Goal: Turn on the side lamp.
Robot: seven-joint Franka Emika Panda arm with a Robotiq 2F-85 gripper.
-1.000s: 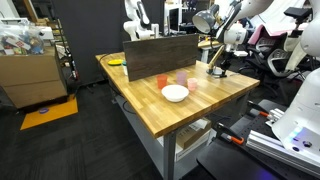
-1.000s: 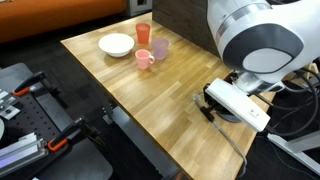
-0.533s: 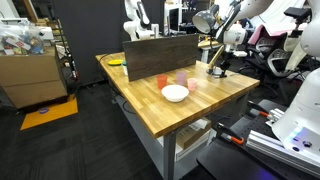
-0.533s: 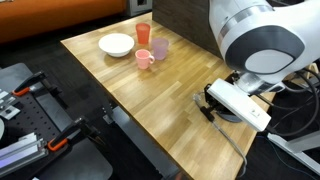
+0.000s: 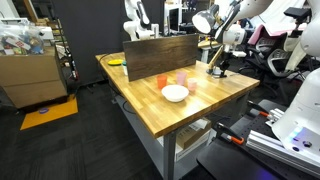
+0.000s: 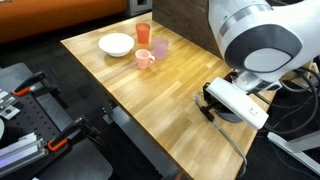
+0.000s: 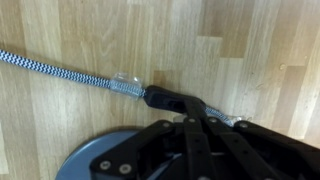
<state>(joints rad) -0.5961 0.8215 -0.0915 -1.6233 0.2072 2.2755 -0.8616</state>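
Observation:
The side lamp stands at the table's far corner in an exterior view, with its silver-grey dome head [image 5: 203,20], light-wood arm [image 5: 213,44] and dark round base [image 5: 216,71]. My gripper [image 5: 221,62] is low beside that base. In the wrist view the fingers [image 7: 186,118] are pressed together, tips down at the tabletop. They sit over a black piece [image 7: 168,98] on the lamp's braided black-and-white cord [image 7: 60,69]. A grey round disc [image 7: 92,163], apparently the base, shows at the bottom left. In the exterior view from the opposite side the gripper shows plainly below the arm's bulk.
A white bowl [image 6: 116,44], an orange cup [image 6: 143,32], a pink mug [image 6: 145,59] and a lilac cup [image 6: 160,48] stand mid-table. A dark wooden board [image 5: 160,48] stands upright along the back. The cord [image 6: 226,140] trails over the wooden table [image 6: 150,100] towards its edge.

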